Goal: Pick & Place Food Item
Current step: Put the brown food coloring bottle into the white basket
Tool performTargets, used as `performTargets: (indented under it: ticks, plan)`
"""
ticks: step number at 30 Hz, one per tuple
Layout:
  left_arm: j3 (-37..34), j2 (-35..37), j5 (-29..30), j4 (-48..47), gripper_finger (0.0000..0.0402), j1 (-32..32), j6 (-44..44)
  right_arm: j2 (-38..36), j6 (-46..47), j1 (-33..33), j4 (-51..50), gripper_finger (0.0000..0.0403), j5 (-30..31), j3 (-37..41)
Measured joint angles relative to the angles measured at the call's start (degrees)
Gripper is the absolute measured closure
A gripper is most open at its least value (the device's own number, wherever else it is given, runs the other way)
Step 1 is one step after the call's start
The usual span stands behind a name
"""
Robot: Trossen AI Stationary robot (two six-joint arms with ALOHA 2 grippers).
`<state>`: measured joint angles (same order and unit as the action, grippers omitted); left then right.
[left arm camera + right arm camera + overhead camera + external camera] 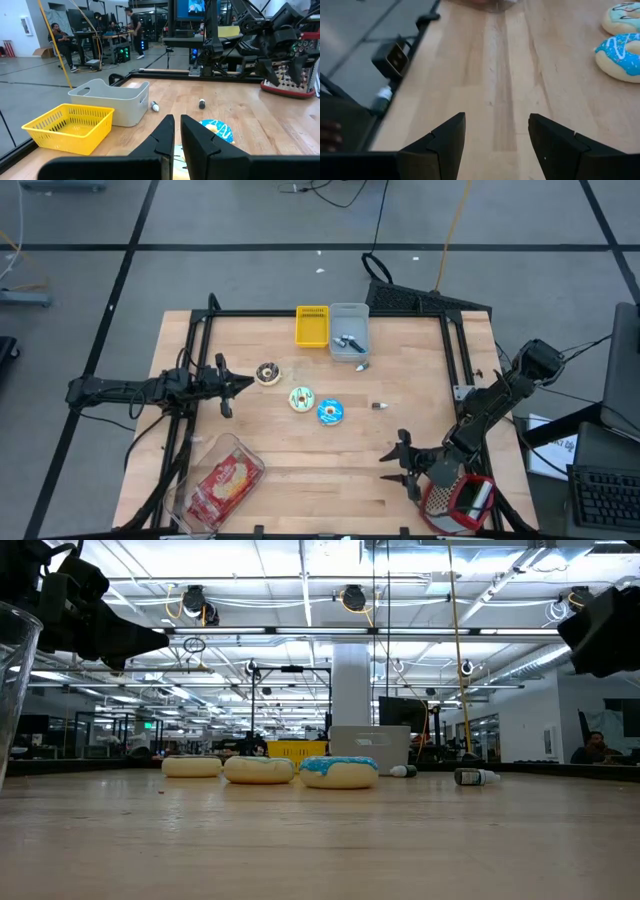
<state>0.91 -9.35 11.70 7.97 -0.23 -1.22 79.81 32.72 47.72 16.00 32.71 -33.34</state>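
Three doughnuts lie flat on the wooden table: a brown-topped one [267,373], a green-and-white one [301,398] and a blue-iced one [331,412] [217,130] [622,57]. My left gripper [243,384] [177,120] hovers shut just left of the brown doughnut, pointing level toward the table's right. My right gripper [398,463] [496,120] stands open near the table's front right, slanting down over bare wood with nothing between its fingers; the blue doughnut lies beyond it toward the table's middle.
A yellow basket [312,326] and a grey bin [349,330] stand side by side at the far edge. A clear container [222,480] with red-wrapped food lies front left. A red-and-metal object [460,500] sits under the right arm. Two small bottles [380,406] [361,365] lie loose.
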Motion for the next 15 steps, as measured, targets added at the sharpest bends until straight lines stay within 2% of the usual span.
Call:
performTargets:
  ticks: [7,15]
  plan:
    - [-0.02,0.0,0.0,0.0,0.0371,-0.02,-0.02,0.0,-6.23,-1.62,-2.96,0.0197,0.42,0.0]
    - [0.0,0.0,0.0,0.0,0.0371,-0.01,0.0,0.0,-14.64,-7.19,-3.05,0.0197,0.28,0.0]
